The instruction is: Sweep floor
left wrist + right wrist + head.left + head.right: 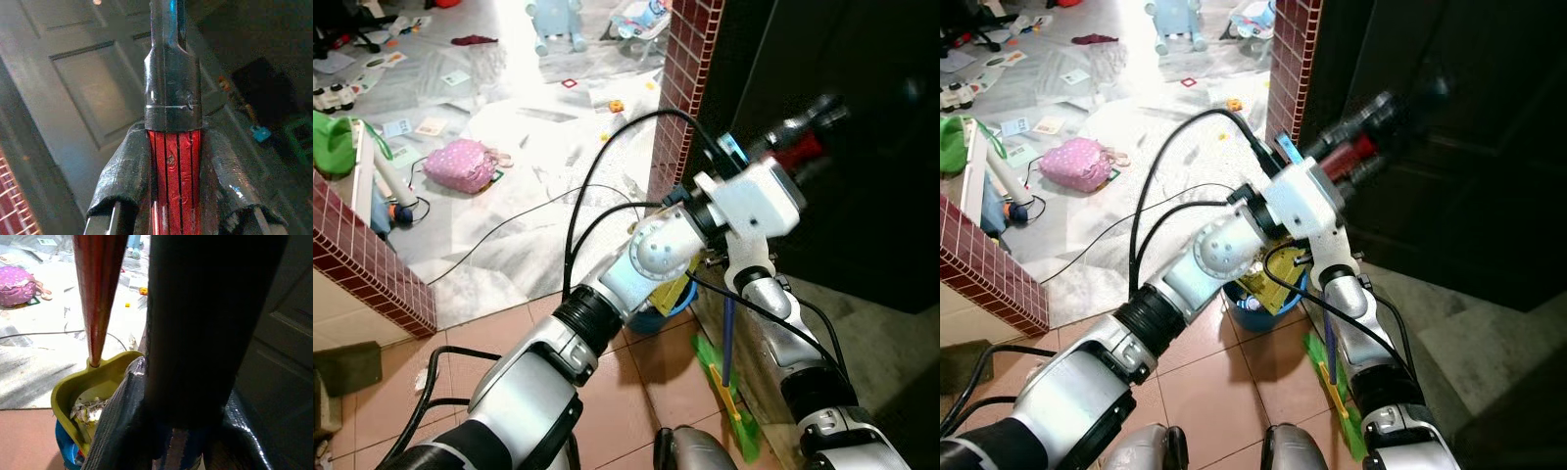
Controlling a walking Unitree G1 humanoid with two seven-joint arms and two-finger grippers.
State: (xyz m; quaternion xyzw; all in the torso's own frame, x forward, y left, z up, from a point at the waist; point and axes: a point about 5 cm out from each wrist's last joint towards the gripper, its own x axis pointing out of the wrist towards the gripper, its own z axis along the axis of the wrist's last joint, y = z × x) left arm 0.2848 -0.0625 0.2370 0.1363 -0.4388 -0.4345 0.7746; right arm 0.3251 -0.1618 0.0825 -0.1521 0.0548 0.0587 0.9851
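Dustpan (93, 391) in bucket (1252, 308) beside pillar (1291, 59), broom (1332, 377) right

Left end effector (172, 196) and right end effector (178, 440) both raised, clamped tight.

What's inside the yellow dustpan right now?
The yellow dustpan holds a pale clump of swept debris. It sits over the blue bucket; the bucket's contents are partly covered.

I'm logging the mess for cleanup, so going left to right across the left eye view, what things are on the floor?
Green bag → pink bag → blue bucket → green broom head.
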